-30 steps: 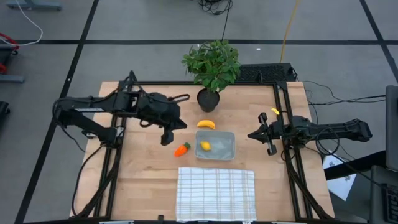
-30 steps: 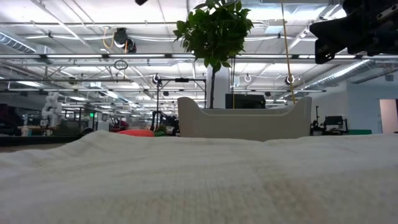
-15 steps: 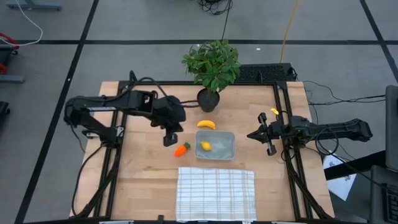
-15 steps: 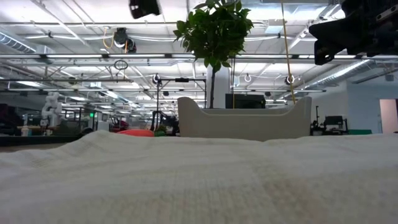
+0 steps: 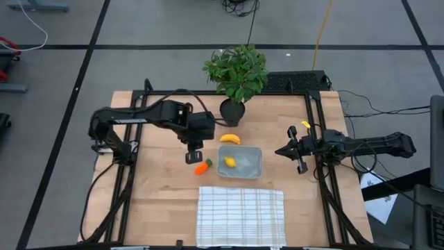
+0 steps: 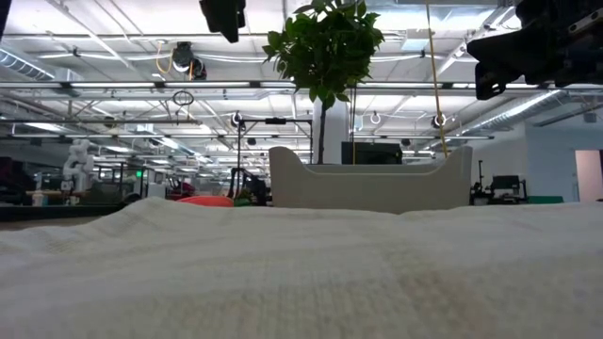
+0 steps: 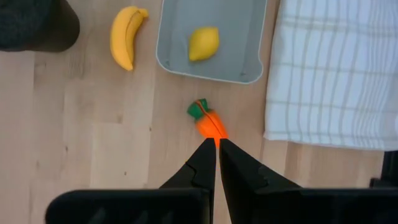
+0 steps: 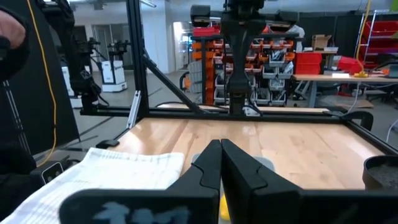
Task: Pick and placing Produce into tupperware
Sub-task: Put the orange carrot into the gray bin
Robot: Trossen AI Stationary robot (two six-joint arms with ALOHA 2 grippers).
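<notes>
Potted plant [image 5: 236,75] at desk [image 5: 159,201] far edge, just behind banana [image 5: 230,139]; pot close to left arm's path. White checked cloth [image 5: 241,216] along near edge, just beside tupperware [image 5: 252,169]. Black frame rails down both desk sides. Bare wood left of carrot [image 5: 201,167] and between tupperware and right gripper [image 5: 283,151].

Lemon [image 5: 229,163] inside tupperware. Banana on desk, just outside tupperware's far rim. Carrot on desk, just off tupperware's left side, green top toward it.

Left gripper [image 5: 193,157] above carrot, fingers [image 7: 204,160] pinched nearly together, holding nothing. Right gripper parked at right side, clear of tupperware, fingers [image 8: 210,163] closed, empty.

Low view partly blocked by cloth; red-orange patch left of tupperware wall probably carrot.

Versus a second ago: left arm lowered and turned, gripper now nearly over carrot. Right arm, produce, tupperware unchanged.
</notes>
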